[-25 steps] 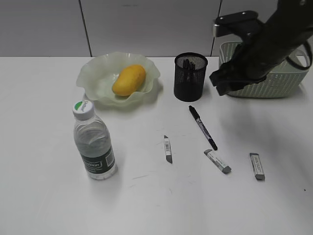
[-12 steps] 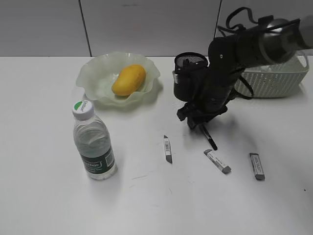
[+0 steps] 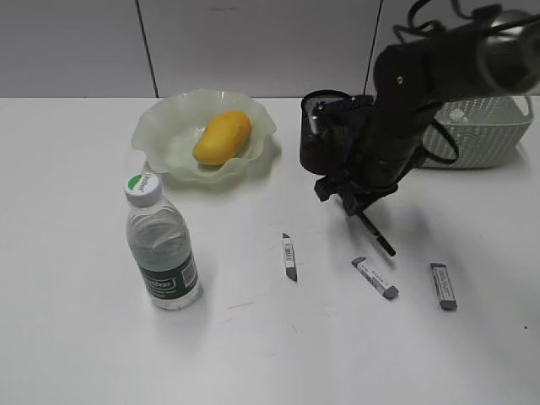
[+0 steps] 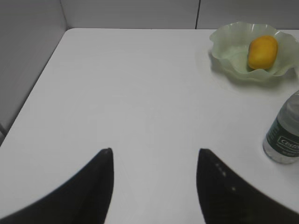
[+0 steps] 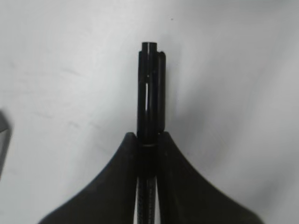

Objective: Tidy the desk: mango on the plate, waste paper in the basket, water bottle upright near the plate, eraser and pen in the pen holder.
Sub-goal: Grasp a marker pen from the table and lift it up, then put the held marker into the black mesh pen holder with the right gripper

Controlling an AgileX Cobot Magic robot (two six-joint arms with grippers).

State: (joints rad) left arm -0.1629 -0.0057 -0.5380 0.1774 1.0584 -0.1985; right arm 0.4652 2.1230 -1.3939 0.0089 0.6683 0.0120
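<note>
My right gripper [image 3: 355,202] is shut on the black pen [image 3: 378,234], just in front of the black mesh pen holder [image 3: 323,139]. In the right wrist view the pen [image 5: 151,88] sticks out past the closed jaws [image 5: 149,136] over the white desk [image 3: 76,337]. The mango [image 3: 222,137] lies in the ruffled pale-green plate [image 3: 160,126]. The water bottle [image 3: 162,253] stands upright in front of the plate. Three grey-white erasers [image 3: 289,257], [image 3: 375,278], [image 3: 444,287] lie on the desk. My left gripper [image 4: 154,151] is open and empty over bare desk. No waste paper shows.
The pale-green perforated basket [image 3: 485,126] stands at the back right, partly behind my right arm. The left wrist view shows the plate [image 4: 233,58], mango [image 4: 262,51] and bottle [image 4: 282,135] to its right, and the desk's left edge [image 4: 32,93].
My right arm has come from beside the basket down to the pen and closed on it. The pen's free end has shifted a little to the right.
</note>
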